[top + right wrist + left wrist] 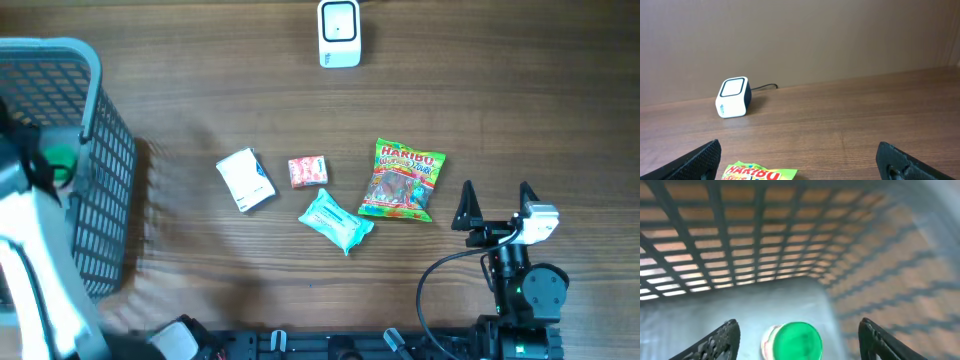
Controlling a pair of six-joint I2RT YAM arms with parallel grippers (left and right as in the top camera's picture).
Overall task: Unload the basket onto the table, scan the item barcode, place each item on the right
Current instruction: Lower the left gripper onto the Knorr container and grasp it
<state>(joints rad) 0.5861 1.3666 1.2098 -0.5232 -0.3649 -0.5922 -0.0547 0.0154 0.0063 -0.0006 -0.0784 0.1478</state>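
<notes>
Inside the grey mesh basket (108, 150), a round item with a green lid (799, 341) lies on the floor. My left gripper (797, 330) hangs over it, open, with a gap between each finger and the lid. From overhead the green item (60, 158) shows beside the left arm. The white barcode scanner (339, 33) stands at the table's far edge, also visible in the right wrist view as a scanner (733, 97) with its cable behind. My right gripper (495, 205) stands open and empty near the front right, just right of the Haribo bag (402, 180).
On the table lie a white box (246, 180), a small pink pack (308, 171) and a teal tissue pack (335, 220). The Haribo bag's top edge (760, 174) shows below the right gripper. Basket walls (740, 255) surround the left gripper closely.
</notes>
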